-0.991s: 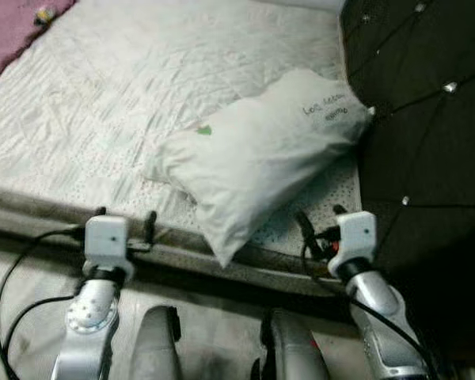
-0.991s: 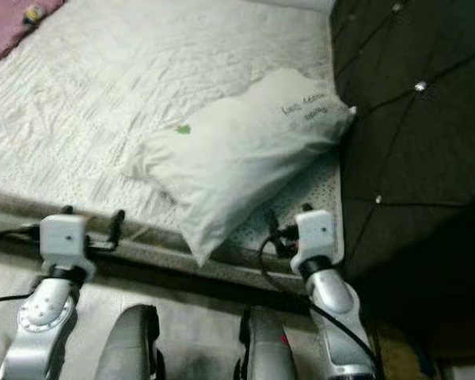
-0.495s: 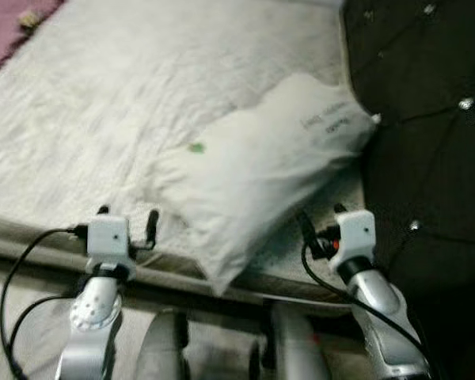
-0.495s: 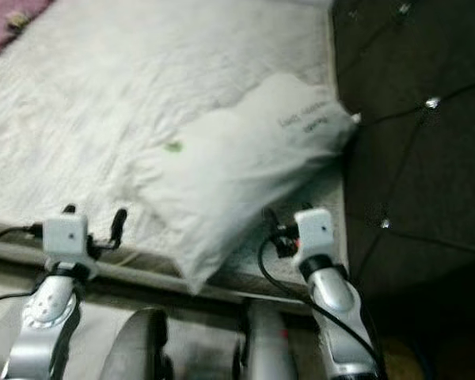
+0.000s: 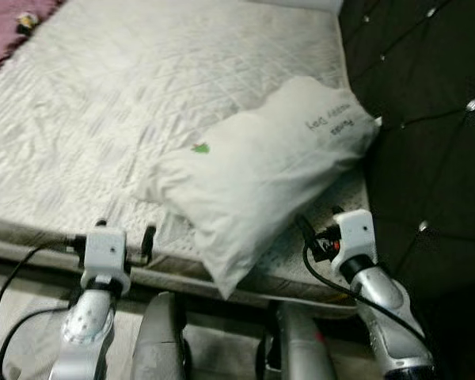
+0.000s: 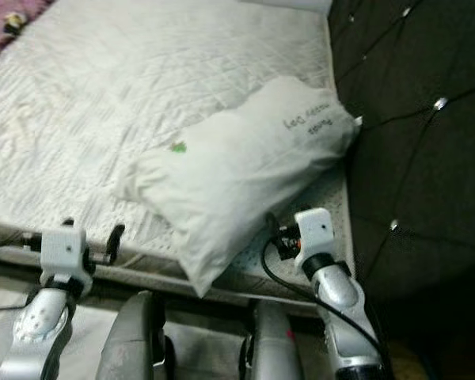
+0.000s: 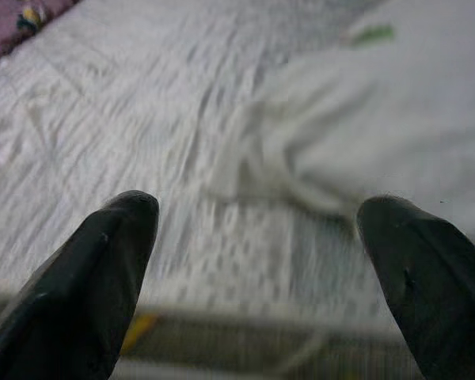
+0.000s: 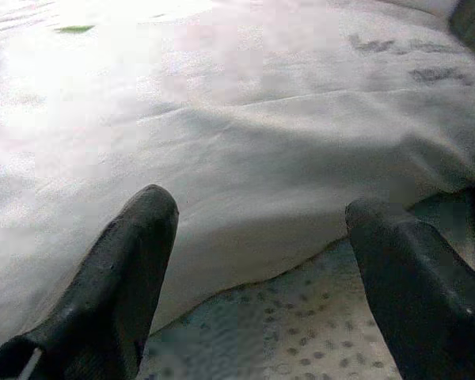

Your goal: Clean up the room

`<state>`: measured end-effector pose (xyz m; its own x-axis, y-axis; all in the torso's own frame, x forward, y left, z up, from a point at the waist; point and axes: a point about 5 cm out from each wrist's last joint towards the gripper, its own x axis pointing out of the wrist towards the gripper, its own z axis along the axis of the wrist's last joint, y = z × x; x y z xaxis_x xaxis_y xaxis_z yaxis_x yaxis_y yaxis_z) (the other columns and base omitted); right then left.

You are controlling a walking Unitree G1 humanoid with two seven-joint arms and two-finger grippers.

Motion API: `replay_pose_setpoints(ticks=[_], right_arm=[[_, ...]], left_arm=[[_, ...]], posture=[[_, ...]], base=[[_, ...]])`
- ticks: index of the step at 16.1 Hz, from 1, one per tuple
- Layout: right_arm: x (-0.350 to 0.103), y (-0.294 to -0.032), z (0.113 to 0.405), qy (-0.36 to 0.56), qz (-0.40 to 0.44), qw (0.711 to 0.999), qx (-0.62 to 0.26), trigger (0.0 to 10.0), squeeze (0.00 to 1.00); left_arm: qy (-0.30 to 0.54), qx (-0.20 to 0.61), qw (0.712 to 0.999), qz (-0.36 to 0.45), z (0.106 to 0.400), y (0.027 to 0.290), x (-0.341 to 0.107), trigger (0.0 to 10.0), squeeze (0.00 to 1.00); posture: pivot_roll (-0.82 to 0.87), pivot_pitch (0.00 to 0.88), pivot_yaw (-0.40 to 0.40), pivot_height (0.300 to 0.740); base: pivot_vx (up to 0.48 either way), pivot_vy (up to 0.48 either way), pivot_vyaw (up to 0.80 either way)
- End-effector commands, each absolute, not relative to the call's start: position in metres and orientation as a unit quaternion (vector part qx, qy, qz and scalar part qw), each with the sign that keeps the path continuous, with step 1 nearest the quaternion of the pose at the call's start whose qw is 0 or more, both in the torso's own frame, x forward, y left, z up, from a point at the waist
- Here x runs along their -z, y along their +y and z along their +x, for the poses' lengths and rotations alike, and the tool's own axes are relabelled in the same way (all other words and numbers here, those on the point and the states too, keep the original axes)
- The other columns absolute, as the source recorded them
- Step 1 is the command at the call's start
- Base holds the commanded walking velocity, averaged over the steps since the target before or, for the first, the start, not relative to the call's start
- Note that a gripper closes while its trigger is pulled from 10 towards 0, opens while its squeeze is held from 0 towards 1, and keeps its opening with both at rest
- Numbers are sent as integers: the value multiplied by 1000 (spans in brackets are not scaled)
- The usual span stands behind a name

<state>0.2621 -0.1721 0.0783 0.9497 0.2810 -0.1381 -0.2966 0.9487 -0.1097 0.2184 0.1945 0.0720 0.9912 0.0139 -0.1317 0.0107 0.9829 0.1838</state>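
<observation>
Where lying askew on bed (image 5: 103, 111): white pillow (image 5: 261, 170), green tag, grey lettering. Lettering legible from head views, blurred from right wrist. Left gripper (image 7: 257, 261) and right gripper (image 8: 257, 261) fingers spread, released.

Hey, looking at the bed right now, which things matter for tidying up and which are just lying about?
Part of the job:
- white pillow, lying askew at the mattress edge
- left pincer and right pincer, both open, at the bed edge

Just lying about:
- dark tufted headboard
- small object near the purple cover
</observation>
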Motion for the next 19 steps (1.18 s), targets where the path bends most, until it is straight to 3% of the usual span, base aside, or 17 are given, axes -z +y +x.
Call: replay_pose_setpoints(ticks=[1,11,19], right_arm=[[-63,-174,256,105,-57,979,-167,10000,0],[-46,-142,242,187,-53,917,-348,10000,0],[-66,-116,280,167,13,946,-279,10000,0]], left_arm=[[80,0,991,103,212,198,-69,10000,0],[93,-11,987,129,198,214,-68,10000,0],[100,-15,987,128,205,222,-57,10000,0]], posture=[[24,146,-36,576],[67,185,-23,537],[82,205,-24,537]], base=[[0,0,0],[0,0,0],[0,0,0]])
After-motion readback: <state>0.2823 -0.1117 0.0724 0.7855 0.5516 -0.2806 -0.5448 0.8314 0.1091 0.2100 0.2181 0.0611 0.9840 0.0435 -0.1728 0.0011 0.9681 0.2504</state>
